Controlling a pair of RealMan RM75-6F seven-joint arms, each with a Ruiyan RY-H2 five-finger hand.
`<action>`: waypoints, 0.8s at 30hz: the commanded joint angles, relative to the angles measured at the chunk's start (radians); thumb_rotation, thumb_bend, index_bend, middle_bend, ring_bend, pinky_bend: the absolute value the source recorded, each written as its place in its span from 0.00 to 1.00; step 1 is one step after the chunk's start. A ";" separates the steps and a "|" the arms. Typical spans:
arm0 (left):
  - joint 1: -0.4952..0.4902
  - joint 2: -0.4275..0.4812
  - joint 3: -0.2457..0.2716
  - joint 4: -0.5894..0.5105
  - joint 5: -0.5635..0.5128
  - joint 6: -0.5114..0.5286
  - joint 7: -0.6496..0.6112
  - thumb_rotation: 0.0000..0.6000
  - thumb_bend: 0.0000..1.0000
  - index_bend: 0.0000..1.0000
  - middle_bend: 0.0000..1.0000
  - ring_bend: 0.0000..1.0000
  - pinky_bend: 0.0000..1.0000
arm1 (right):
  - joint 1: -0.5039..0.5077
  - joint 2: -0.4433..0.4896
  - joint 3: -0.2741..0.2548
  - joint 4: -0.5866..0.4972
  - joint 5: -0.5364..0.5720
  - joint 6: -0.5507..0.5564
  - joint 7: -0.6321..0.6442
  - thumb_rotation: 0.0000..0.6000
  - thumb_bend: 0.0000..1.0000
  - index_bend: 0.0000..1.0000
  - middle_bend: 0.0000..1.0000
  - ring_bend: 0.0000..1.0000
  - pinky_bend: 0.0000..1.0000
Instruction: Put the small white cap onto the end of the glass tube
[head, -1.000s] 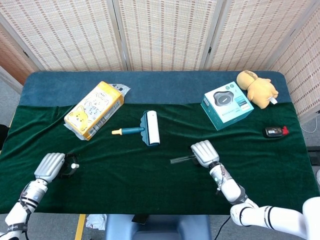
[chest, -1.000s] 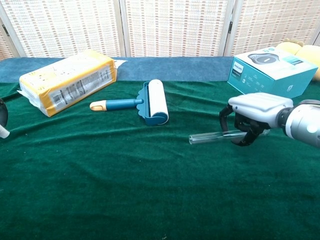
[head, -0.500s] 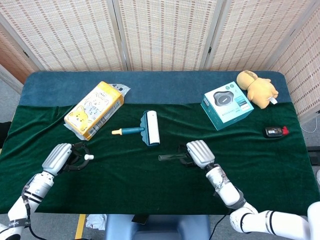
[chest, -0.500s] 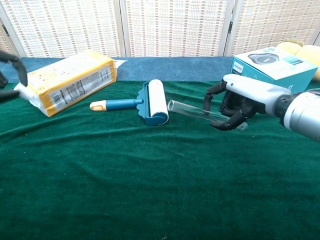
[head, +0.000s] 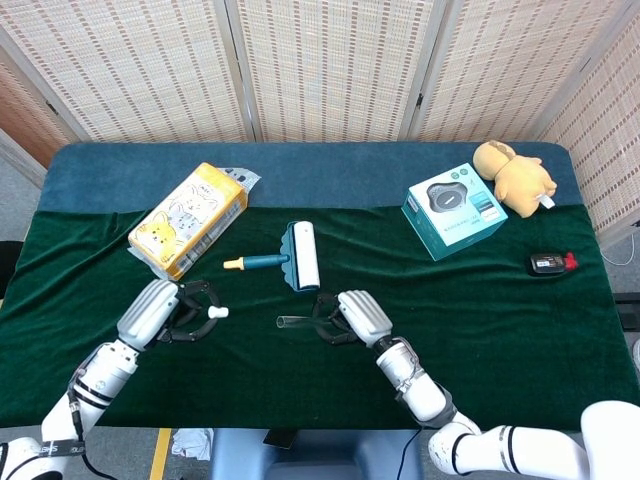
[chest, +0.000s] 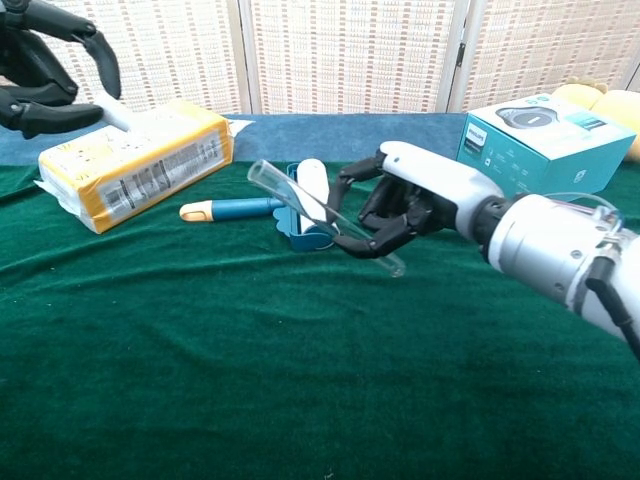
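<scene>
My right hand (head: 352, 314) (chest: 405, 203) grips the clear glass tube (head: 297, 323) (chest: 308, 209) above the green cloth, near the middle of the table. The tube's open end points left toward my other hand and tilts upward in the chest view. My left hand (head: 165, 310) (chest: 45, 75) pinches the small white cap (head: 218, 313) (chest: 116, 116), raised off the cloth, cap end pointing right toward the tube. A gap of bare cloth separates cap and tube end.
A blue lint roller (head: 297, 256) (chest: 300, 204) lies just behind the tube. A yellow packet (head: 188, 220) (chest: 135, 162) sits at back left, a teal box (head: 454, 210) (chest: 541, 140) and plush toy (head: 512, 176) at back right, a small black device (head: 551, 263) at the right.
Both hands have moved inward and upward: the right carried the tube left and tilted it up, the left brought the cap to the right. The gap between them has narrowed.
</scene>
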 joint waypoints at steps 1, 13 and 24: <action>-0.012 -0.015 0.005 -0.016 0.012 -0.002 0.045 1.00 0.43 0.60 1.00 0.88 0.74 | 0.010 -0.023 0.008 0.005 0.004 0.001 -0.001 1.00 0.63 0.86 0.99 1.00 1.00; -0.042 -0.050 0.011 -0.054 0.020 -0.004 0.156 1.00 0.43 0.61 1.00 0.88 0.74 | 0.045 -0.075 0.035 0.007 0.028 -0.010 -0.018 1.00 0.63 0.87 0.99 1.00 1.00; -0.052 -0.066 0.013 -0.060 0.007 0.003 0.189 1.00 0.43 0.61 1.00 0.88 0.74 | 0.047 -0.090 0.039 -0.001 0.022 0.007 -0.010 1.00 0.63 0.87 0.99 1.00 1.00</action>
